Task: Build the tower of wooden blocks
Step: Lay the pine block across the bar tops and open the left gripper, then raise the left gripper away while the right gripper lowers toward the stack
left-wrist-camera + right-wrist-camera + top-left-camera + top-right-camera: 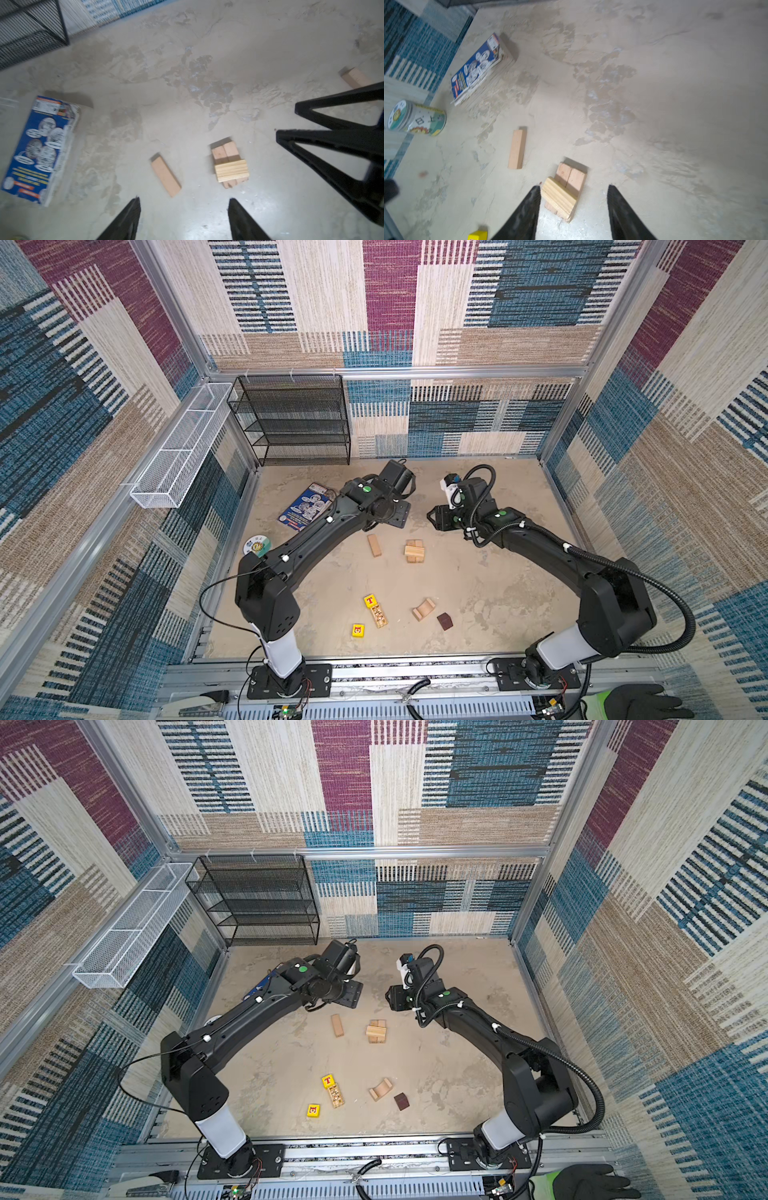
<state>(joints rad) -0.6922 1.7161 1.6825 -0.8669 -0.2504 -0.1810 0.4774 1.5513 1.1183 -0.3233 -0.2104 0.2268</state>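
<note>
R jaws spread, block stack (563,194) ahead btwn tips, untouched; L jaws spread

Red "T" on yellow cube (370,600), clear in both top views. 2nd yellow cube (358,630): red mark, maybe a letter, too small to read. Blue packet (39,149) & can (417,118): print too blurred, illegible.
</note>
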